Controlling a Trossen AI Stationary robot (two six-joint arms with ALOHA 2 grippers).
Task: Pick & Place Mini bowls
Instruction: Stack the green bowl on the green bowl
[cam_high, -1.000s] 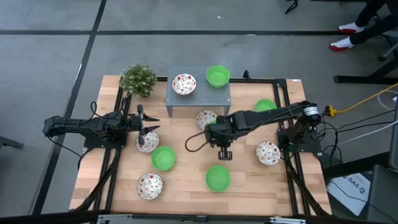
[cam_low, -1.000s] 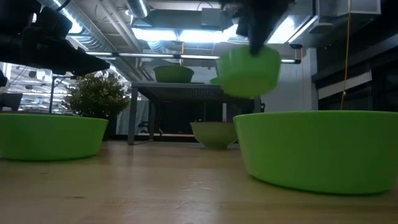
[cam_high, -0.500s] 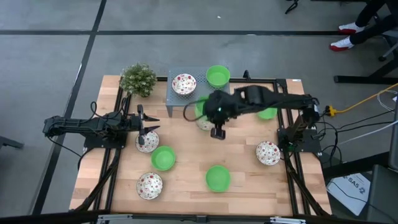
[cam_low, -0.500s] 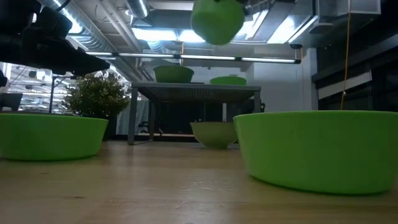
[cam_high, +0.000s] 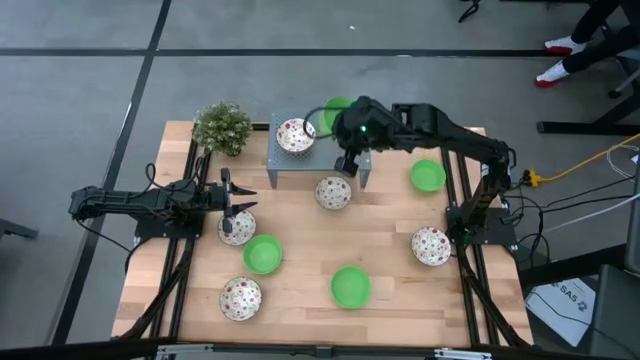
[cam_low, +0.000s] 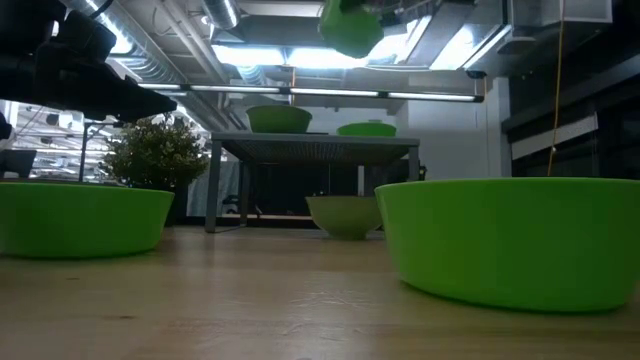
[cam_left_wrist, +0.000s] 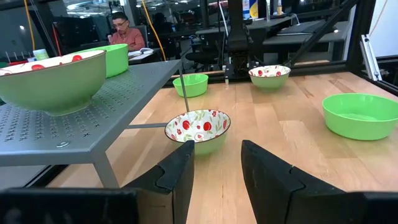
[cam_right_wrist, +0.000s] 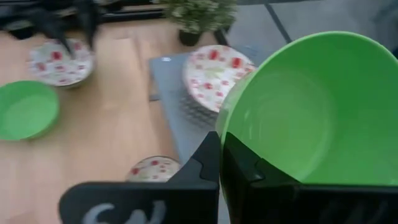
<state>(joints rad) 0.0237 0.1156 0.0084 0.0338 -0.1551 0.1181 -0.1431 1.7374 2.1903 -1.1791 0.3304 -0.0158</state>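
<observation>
From my station I see the desk (cam_high: 390, 255) with bowls spread over it: near its front edge a speckled bowl (cam_high: 241, 297) toward the left and a green bowl (cam_high: 350, 285) near the middle, then another green one (cam_high: 262, 253) a little farther in. By the right edge sits a speckled bowl (cam_high: 431, 245). My left gripper (cam_high: 232, 207) hangs at the left side just over a speckled bowl (cam_high: 237, 229), fingers parted and holding nothing. Toward the middle, a patterned bowl (cam_high: 333, 192) rests just in front of the grey stand (cam_high: 290, 162), with a green bowl (cam_high: 427, 176) off toward the right edge. On the stand near the far edge stands one speckled bowl (cam_high: 296, 134). My right gripper (cam_right_wrist: 221, 163) is up above the stand, pinched tight on the rim of a lifted green bowl (cam_right_wrist: 311, 112); whether another green bowl sits under it I cannot tell from above. The potted plant (cam_high: 222, 127) occupies the far left corner.
</observation>
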